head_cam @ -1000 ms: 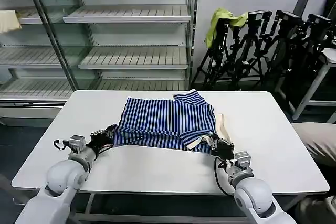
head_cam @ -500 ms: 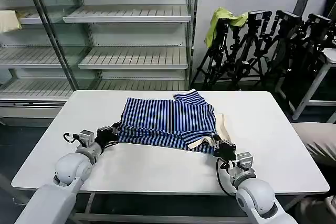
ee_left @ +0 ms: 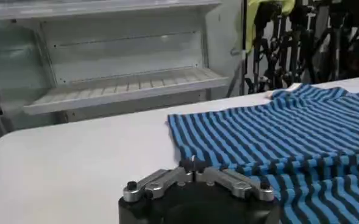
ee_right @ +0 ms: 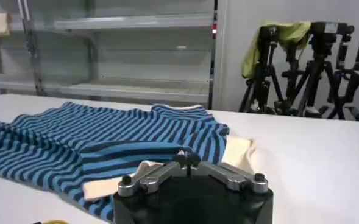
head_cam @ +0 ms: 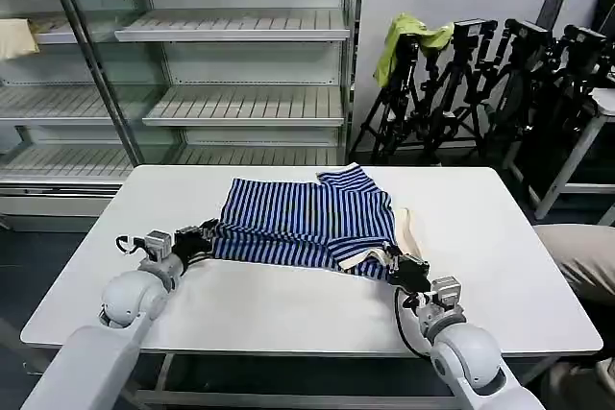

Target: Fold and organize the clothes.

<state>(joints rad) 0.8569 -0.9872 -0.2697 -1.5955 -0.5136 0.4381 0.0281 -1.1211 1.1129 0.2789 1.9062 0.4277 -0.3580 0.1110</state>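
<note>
Left end effector (head_cam: 199,237), right end effector (head_cam: 401,269) (both closed) pinch shirt (head_cam: 303,221) hem.

The near hem of the striped shirt (head_cam: 306,223) is hidden behind the left gripper (head_cam: 200,238) at lower left and the right gripper (head_cam: 401,269) at lower right of the head view. In the left wrist view, the shirt (ee_left: 289,140) is cut off by the right edge.

No readable text, label, brand, number or sign appears on anything here.
</note>
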